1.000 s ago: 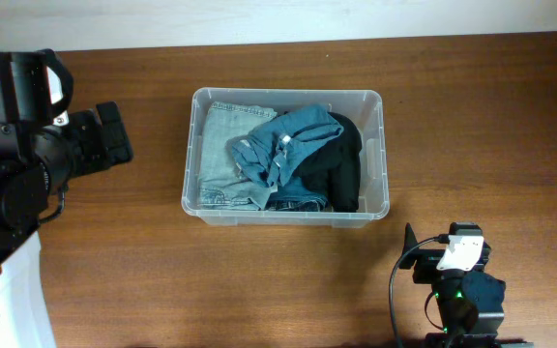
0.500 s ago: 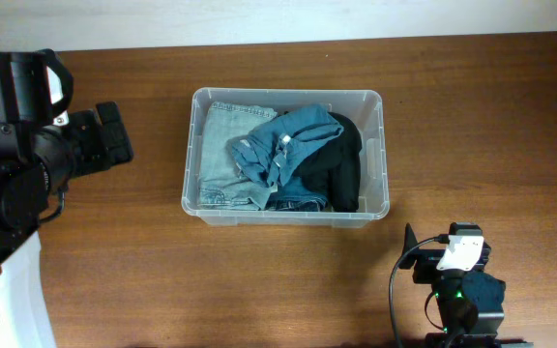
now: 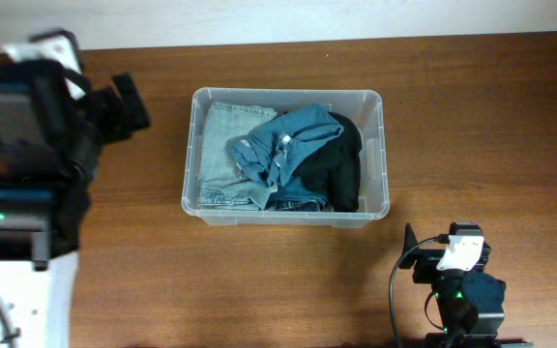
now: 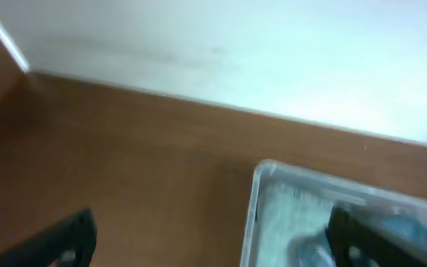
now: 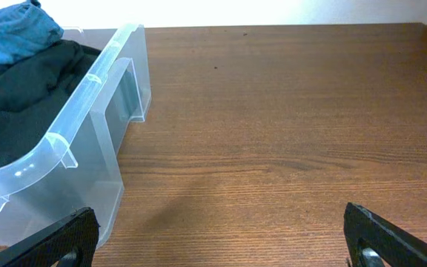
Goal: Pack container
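Hovering off the container's left end, my left gripper gapes empty; my right gripper, off its near right corner, likewise. To finish well, I'd press the denim heap flat under the rim.

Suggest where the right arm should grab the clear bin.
Probably take the container by the thick rim of its right short wall, from above, one finger either side. The lip juts out and stands bare there, and the black garment lies below it.
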Action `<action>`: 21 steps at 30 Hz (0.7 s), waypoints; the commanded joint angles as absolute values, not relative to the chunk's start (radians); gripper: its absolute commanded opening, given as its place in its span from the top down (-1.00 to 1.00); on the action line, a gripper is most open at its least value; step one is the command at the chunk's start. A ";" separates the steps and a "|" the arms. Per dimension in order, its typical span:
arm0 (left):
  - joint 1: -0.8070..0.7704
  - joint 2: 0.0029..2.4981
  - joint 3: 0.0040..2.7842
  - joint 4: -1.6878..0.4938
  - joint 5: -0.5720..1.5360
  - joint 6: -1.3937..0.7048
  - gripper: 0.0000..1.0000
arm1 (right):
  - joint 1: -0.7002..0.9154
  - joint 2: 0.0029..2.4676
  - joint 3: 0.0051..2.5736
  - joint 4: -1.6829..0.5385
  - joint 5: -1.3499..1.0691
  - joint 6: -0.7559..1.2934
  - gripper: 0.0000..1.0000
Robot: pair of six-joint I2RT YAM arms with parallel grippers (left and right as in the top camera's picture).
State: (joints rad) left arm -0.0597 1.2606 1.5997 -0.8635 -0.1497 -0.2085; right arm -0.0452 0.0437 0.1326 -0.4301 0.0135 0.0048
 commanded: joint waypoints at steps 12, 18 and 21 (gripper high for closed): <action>-0.055 0.678 0.723 -0.459 -0.086 -0.186 -0.99 | -0.053 0.033 0.125 -0.430 0.007 0.015 -0.97; -0.055 0.387 0.461 -0.420 -0.083 -0.186 -0.99 | -0.053 0.033 0.125 -0.430 0.007 0.015 -0.97; -0.055 0.278 0.369 -0.421 -0.083 -0.186 -0.99 | -0.053 0.033 0.125 -0.429 0.007 0.015 -0.97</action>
